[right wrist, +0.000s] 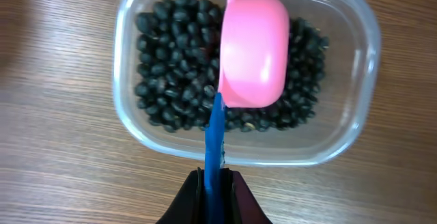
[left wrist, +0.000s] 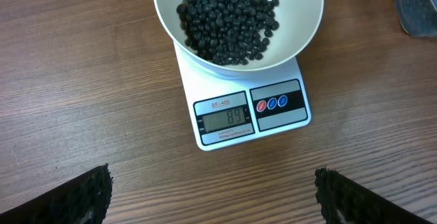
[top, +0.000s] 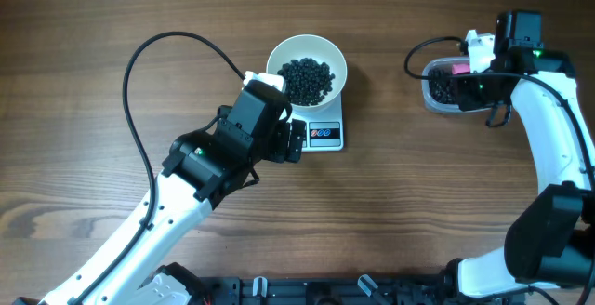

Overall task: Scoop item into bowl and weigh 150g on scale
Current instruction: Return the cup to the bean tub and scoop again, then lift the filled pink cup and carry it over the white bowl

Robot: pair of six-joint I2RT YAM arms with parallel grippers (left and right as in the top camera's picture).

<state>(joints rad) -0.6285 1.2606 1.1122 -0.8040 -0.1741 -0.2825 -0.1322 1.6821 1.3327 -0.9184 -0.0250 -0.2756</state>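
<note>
Pinching scoop handle [right wrist: 215, 132] between right fingers [right wrist: 237, 198], left fingers [left wrist: 75, 198] spread. Suggesting digging deep into tub [top: 429, 89] beans [right wrist: 164, 80], upper-right overhead; carrying level, trickling into bowl [left wrist: 304, 19], watching scale [left wrist: 218, 87].

My overhead camera looked straight down on the whole table [top: 93, 26]. My left wrist view faced down and forward, close over the scale [left wrist: 225, 118] and bowl [left wrist: 304, 19], which overhead also showed. My right wrist view hung close above the tub [right wrist: 358, 108].
</note>
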